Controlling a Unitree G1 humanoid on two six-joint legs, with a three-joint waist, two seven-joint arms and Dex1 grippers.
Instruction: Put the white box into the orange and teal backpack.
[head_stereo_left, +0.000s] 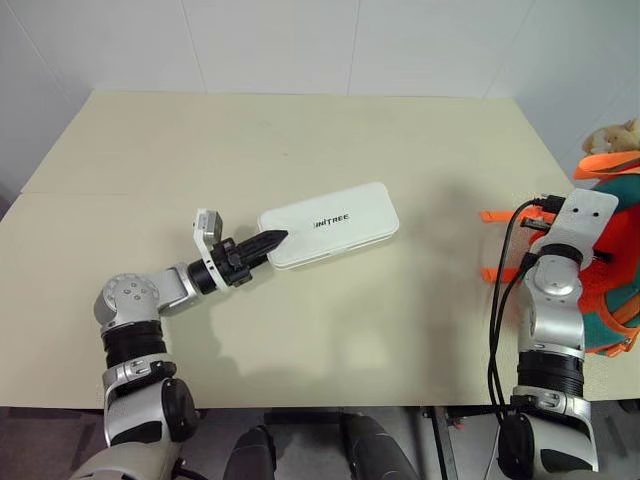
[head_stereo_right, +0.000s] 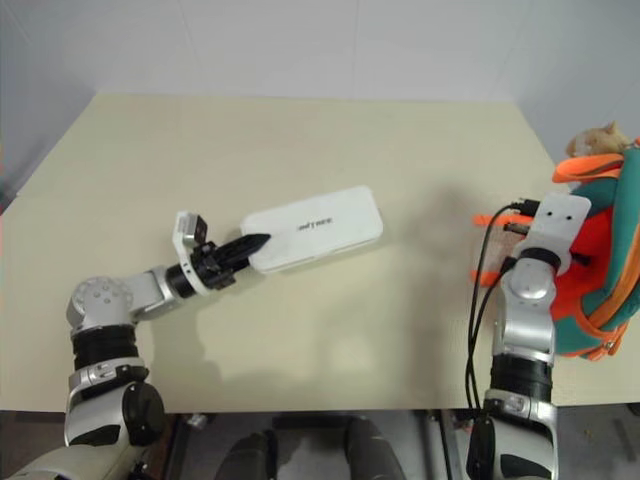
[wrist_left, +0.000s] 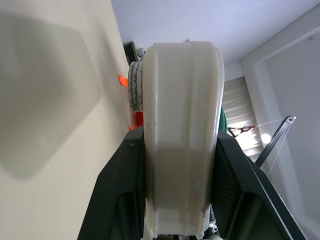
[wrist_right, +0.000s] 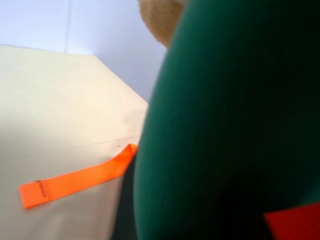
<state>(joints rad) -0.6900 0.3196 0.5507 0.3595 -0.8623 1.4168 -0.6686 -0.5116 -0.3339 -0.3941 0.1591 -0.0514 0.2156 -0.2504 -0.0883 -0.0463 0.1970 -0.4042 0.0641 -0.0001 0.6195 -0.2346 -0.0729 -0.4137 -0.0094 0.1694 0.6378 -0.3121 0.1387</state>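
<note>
Flat white rounded-corner plastic box (head_stereo_left: 330, 236) with small dark lettering is held at one short end by the left gripper (head_stereo_left: 262, 245). Its jaws are clamped across the box's thickness, as the left wrist view shows, with a black finger (wrist_left: 120, 200) on each face. The rest of the box juts out over the pale beige worktop (head_stereo_left: 300, 140); whether its far end rests on the surface or hangs just clear, I cannot tell.

Small teal fabric backpack with orange front panel and straps (head_stereo_right: 600, 270) sits at the right edge of the worktop, well apart from the box, with a tan plush toy (head_stereo_right: 597, 138) at its top. The right gripper is buried against the bag, its jaws hidden (cannot tell their state, or whether they hold fabric).

Risks, as I judge them:
- End grip on a long, smooth box: it may pivot or slip in the jaws during the carry.
- No bag opening visible; if it is not held wide, the box could jam on the rim.
- Bag at the edge: a push could tip it off.
- A loose orange strap (wrist_right: 75, 180) lies along the approach.
</note>
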